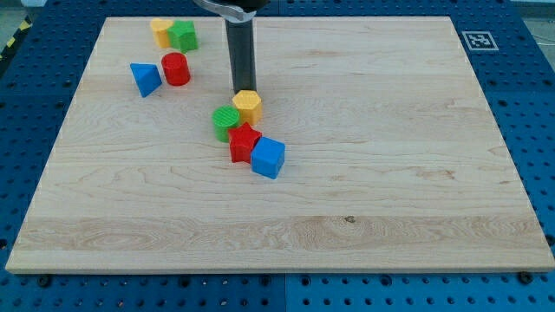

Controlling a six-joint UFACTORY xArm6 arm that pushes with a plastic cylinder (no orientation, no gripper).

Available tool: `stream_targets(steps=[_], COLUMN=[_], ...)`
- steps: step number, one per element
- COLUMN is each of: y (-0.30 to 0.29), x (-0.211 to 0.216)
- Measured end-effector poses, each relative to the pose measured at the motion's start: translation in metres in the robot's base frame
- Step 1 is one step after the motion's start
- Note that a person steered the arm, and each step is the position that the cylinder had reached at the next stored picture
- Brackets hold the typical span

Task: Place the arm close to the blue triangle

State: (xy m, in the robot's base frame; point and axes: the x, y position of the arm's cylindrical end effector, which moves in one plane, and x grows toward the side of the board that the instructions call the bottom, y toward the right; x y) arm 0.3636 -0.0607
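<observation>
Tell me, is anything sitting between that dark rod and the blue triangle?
The red cylinder sits near the straight line from my tip to the blue triangle, just right of it, so it partly stands in the way.

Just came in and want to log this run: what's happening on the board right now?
A single arm's dark rod is sliding over a wooden board. My tip sits at the upper edge of the yellow hexagon block, which clusters with a green cylinder, red star and blue cube. The blue triangle, its goal, lies apart toward the view's left, beside a red cylinder.
</observation>
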Motion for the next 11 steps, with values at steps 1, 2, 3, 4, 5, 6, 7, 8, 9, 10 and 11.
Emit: stream_targets(steps=[1, 2, 3, 4, 5, 6, 7, 8, 9, 10, 11], y=[-0.04, -0.081, -0.109, -0.107, -0.096, -0.078, -0.063, -0.1, -0.149, -0.182, -0.189], x=[-0.004, -0.002, 0.009, 0.034, 0.049, 0.05, 0.048, 0.04, 0.03, 0.016, -0.003])
